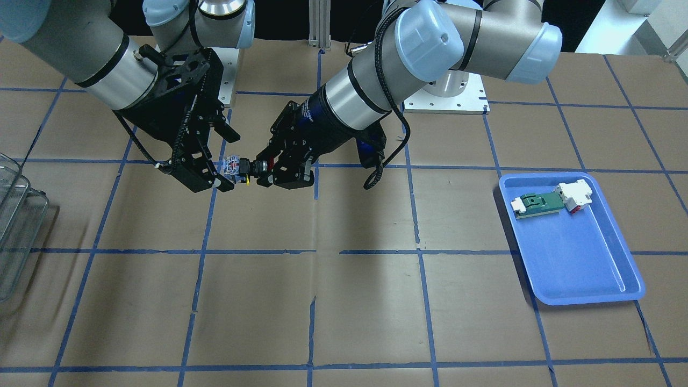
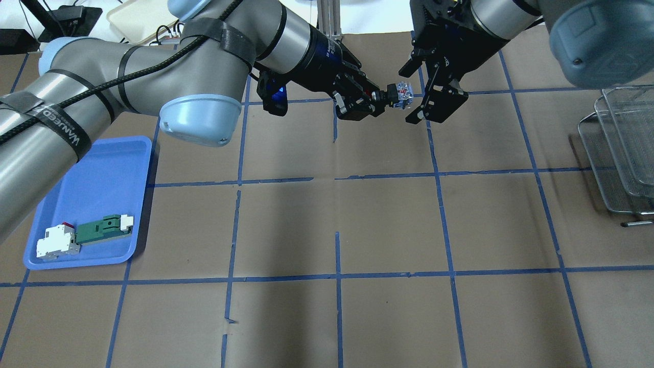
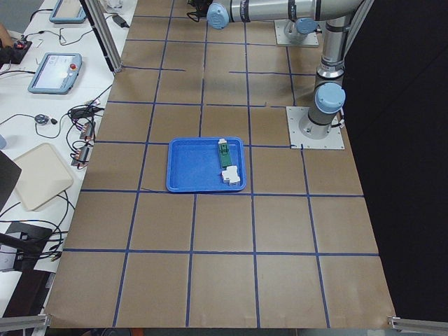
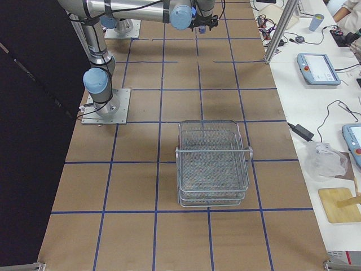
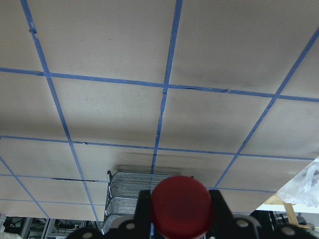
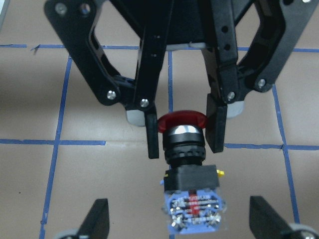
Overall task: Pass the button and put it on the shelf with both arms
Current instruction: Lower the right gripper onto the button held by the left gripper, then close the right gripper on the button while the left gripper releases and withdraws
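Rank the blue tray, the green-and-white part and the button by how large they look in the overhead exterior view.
1. blue tray
2. green-and-white part, lying in that tray
3. button, held above the table, yet clearly the smallest

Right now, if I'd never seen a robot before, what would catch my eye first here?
Mid-air above the table, the left end effector pinches a red-capped button while the right end effector sits open either side of its blue rear block. Off to the sides sit a blue tray holding a green-and-white part, and a wire-mesh shelf.
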Motion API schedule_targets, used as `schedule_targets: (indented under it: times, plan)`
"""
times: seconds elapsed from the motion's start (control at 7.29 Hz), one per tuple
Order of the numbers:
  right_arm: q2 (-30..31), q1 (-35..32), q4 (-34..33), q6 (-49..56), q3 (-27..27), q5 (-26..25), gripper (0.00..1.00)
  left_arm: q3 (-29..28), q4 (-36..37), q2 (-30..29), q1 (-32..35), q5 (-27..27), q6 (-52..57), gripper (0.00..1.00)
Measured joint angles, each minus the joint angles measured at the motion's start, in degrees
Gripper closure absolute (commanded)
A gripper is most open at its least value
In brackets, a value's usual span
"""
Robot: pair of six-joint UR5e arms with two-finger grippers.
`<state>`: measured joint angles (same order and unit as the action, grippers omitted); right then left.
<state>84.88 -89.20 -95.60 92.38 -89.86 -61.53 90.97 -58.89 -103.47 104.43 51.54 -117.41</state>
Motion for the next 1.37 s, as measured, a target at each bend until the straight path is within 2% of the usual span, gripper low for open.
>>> schedule_targets:
  times: [0.41,0.55,0.96,1.1,1.24,1.37]
  plan:
    - [-0.21,-0.44,-0.19,0.29,-0.08,0.09,0.62,0.0,0.0,0.11,0.06,-0.03,0.05,1.0]
    - [-0.51,-0.49,-1.02,0.68,-0.11,0.09,0.73,0.0,0.0,0.18,0.07,-0.06,0.06,1.0]
    - [-1.16,-0.77,-3.16,0.97,-0.1,0.09,0.82,-0.04,0.0,0.38,0.05,-0.13,0.07,1.0]
    - [-1.22,-0.96,-3.58,1.0,-0.07,0.08,0.84,-0.03,0.0,0.41,0.05,-0.11,0.07,0.51]
    - [-1.29,-1.09,-4.37,0.98,-0.06,0.11,0.84,-0.03,-0.05,0.45,-0.01,0.06,0.02,0.14]
    - [-1.35,-1.13,-4.97,0.97,-0.11,0.1,0.84,0.0,-0.09,0.46,0.0,0.5,-0.23,0.0]
